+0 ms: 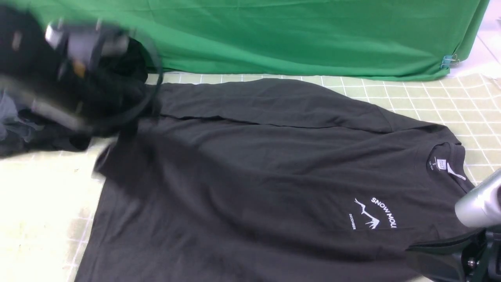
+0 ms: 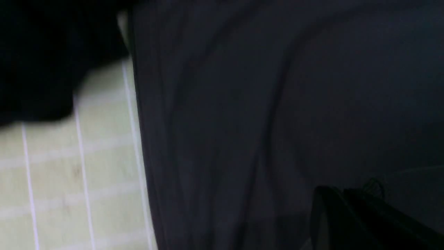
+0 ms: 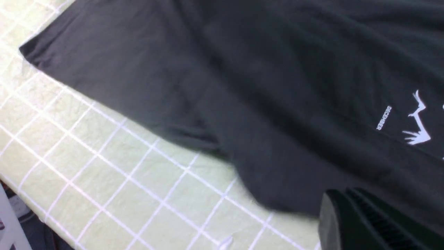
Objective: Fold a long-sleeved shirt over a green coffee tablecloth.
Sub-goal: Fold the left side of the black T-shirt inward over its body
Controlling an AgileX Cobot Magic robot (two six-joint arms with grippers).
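Note:
The long-sleeved shirt (image 1: 254, 164) lies spread on the green coffee tablecloth (image 1: 430, 102), neck to the right, with its white logo (image 1: 372, 213) facing up. One sleeve is folded across the far side. My left gripper (image 1: 121, 125) is a blur at the shirt's far left edge. In the left wrist view its jaws (image 2: 341, 194) are pressed together in the dark fabric (image 2: 260, 104), which hangs in taut folds. My right gripper (image 1: 419, 252) is at the near right. Its jaws (image 3: 341, 196) are shut where the shirt's (image 3: 260, 86) edge rises off the tablecloth (image 3: 104, 166).
A plain emerald cloth (image 1: 293, 35) hangs along the back, held by a clip (image 1: 450, 60) at its right end. A pile of black garments (image 1: 23, 133) lies at the far left, under the left arm. The table's near edge (image 3: 10, 215) shows in the right wrist view.

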